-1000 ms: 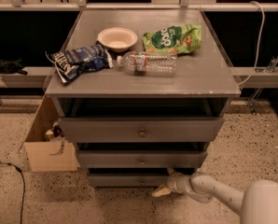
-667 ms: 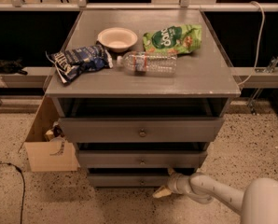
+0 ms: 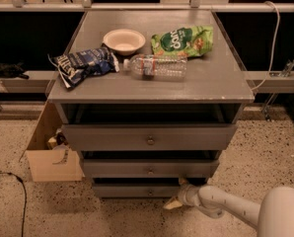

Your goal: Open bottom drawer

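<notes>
Camera view, and our first question: where do we see the bottom drawer [image 3: 127, 190]?

— We see it lowest in the grey cabinet [image 3: 211, 83], just above the speckled floor [image 3: 265, 152]. Its flat grey front carries a small round knob at the middle. A dark gap shows above the front, and it sits further back than the middle drawer [image 3: 112, 168] and the top drawer [image 3: 107, 138] over it.

And the gripper [image 3: 176, 197]?

— We find it low, at the right end of the bottom drawer's front, close against the corner there. The white arm [image 3: 226, 209] reaches in to it from the lower right of the frame. It is well to the right of the knob.

Is the claw released, clenched, or grasping something?

— It is released. Its pale tip lies against the dark corner, and we cannot say whether it touches the drawer front or merely sits beside it.

What do we see on top of the cabinet?

— A pale bowl [image 3: 124, 40] towards the back, with a green snack bag [image 3: 182, 41] to its right. In front of them a clear water bottle [image 3: 157, 66] lies on its side, and a blue chip bag [image 3: 83, 64] lies to the left of it, near the left edge.

Anything beside the cabinet?

— An open cardboard box [image 3: 53, 162] stands on the floor at the left, touching or nearly touching the cabinet's side, with some small things inside that we cannot make out. A dark cable [image 3: 21, 191] curls over the floor further left.
</notes>
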Tool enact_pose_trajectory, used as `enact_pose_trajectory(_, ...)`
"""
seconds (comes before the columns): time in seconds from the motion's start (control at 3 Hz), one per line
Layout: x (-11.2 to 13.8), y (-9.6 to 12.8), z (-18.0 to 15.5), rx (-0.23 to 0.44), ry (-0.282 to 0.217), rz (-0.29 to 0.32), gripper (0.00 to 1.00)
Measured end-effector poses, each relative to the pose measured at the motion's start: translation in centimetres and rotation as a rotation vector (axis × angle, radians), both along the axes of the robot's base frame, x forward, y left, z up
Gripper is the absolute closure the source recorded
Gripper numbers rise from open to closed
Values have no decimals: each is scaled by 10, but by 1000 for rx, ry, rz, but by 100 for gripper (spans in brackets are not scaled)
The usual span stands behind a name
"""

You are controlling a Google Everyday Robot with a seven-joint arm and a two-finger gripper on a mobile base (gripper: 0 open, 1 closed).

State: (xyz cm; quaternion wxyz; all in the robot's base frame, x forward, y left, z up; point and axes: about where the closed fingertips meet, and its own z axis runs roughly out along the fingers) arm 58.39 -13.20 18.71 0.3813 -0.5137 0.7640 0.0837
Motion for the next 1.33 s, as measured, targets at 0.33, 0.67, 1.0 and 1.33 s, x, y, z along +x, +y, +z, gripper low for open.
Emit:
enact_pose_trajectory(0.33,5,4,5,-55,-43,3,0)
enact_pose_trajectory(0.67,7,9,9,-101,-83,12,0)
enact_pose_trajectory(1.0,8,12,9,-136,-105,11,0)
enact_pose_trajectory(1.33,4,6,-16,-173,-64,-10,0)
